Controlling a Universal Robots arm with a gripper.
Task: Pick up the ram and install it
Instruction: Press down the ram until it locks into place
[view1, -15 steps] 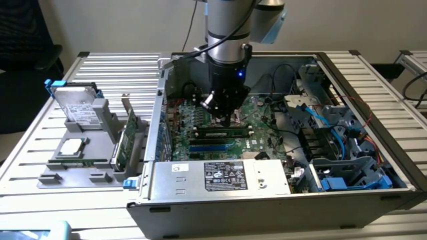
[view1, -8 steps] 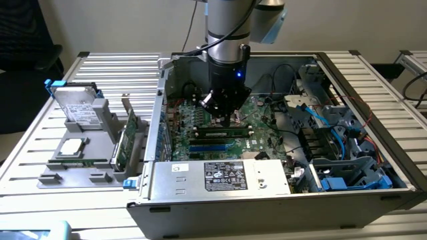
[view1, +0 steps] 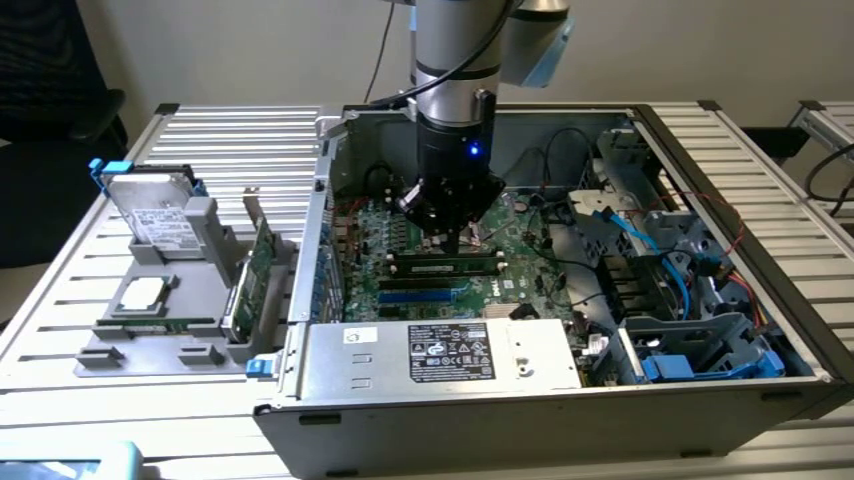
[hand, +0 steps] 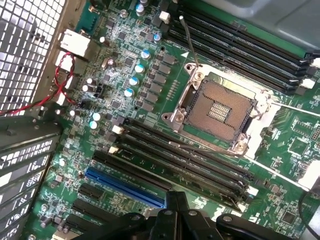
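- Standing upright in a gray holder (view1: 160, 340) at the exterior view's left, a green expansion card (view1: 251, 285), parked outside the open computer case (view1: 534, 410).
- Hovering low over the motherboard (view1: 367, 285), pincer (view1: 454, 232) pressed together, judging by its narrow tip.
- Lying directly beneath that tip, the ram (view1: 447, 267), apparently sitting in a slot, probably being pushed home.
- Sitting bare in the wrist view, a CPU socket (hand: 217, 107).
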